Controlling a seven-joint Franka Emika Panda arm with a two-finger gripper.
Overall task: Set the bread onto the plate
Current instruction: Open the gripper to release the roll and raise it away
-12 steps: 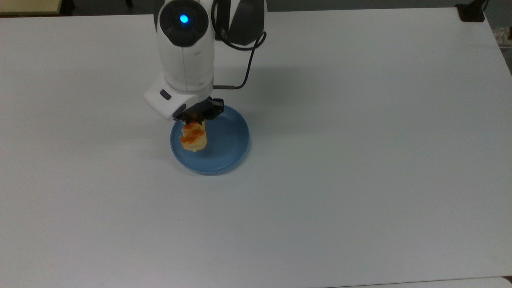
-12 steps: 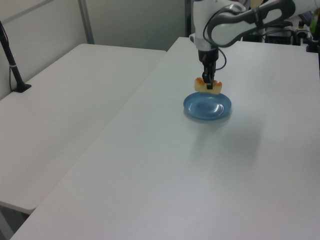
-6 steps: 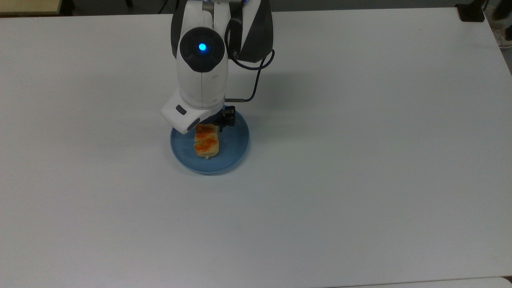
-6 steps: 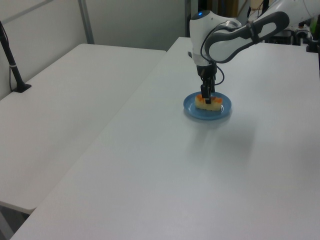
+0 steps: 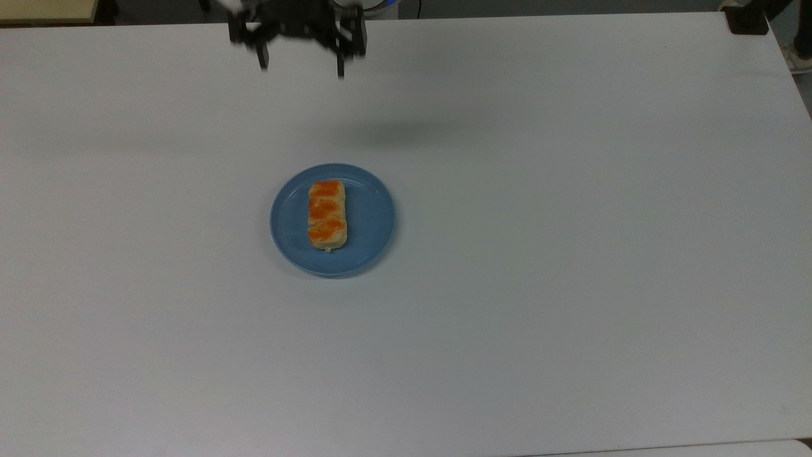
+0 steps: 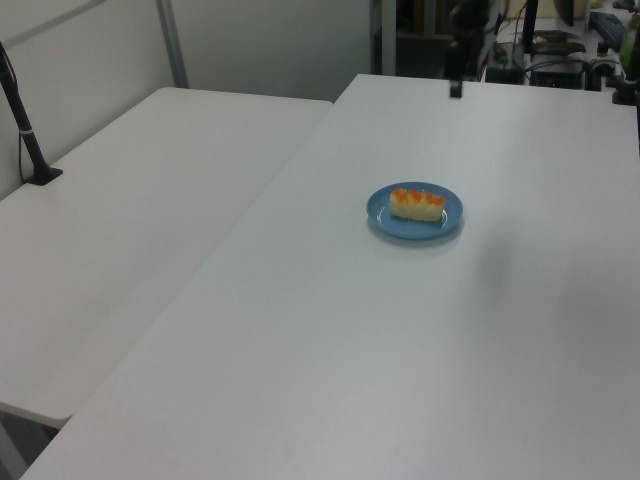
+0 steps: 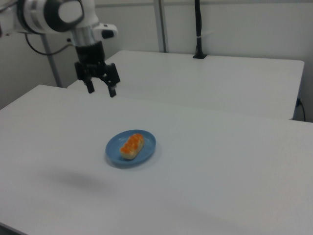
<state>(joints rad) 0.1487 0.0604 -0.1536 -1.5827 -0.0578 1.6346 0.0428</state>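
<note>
Lying flat on the plate [image 5: 374,219], the bread [image 5: 327,214] is well below the pincer [image 5: 299,66] and well apart from it. In the top view the bread is a little toward the top view's left of the plate's middle, with its long side pointing away from the pincer. In the right view the pincer [image 7: 100,91] hangs high over the table [image 7: 234,161], beyond the plate [image 7: 146,147] and toward the right view's left, and its two fingers are spread wide with nothing between them. Half a second ago the pincer was low over the plate, right at the bread; now it has gone up and back to the far edge of the table. The bread [image 6: 417,204] has stayed in the same place on the plate [image 6: 450,210].
</note>
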